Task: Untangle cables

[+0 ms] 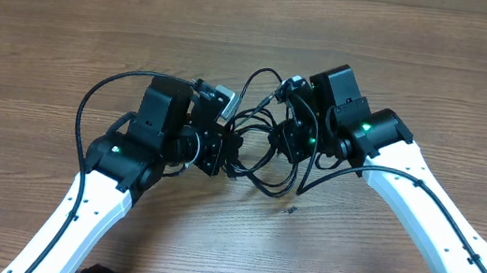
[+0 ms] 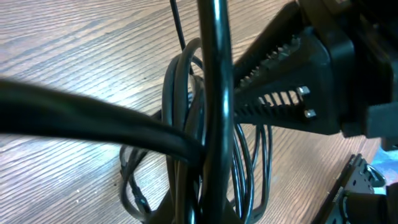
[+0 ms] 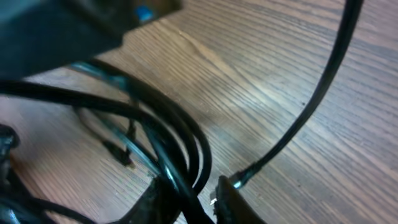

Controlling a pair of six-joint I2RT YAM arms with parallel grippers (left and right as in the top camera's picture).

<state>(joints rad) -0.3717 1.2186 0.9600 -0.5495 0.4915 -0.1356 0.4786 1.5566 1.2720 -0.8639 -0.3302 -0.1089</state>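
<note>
cables (image 1: 255,152) hang in a loose black knot above the wooden tabletop (image 1: 49,36), right between my two arms. my left gripper (image 1: 215,152) sits at the knot's left edge, its jaws fully closed. my wrist camera there is crowded with blurred loops of the cables (image 2: 180,112), so i only think a strand is pinched in them. my right gripper (image 1: 288,141) leans in from the other side, just beside the left one. seen from its wrist, the jaws stand narrow, with strands of the cables (image 3: 180,143) running down between them; whether they press those strands i cannot tell. one thinner strand arcs in from the upper right and ends at, or just beside, one jaw. a small dark speck (image 1: 290,209) lies on the wood near the knot.
</note>
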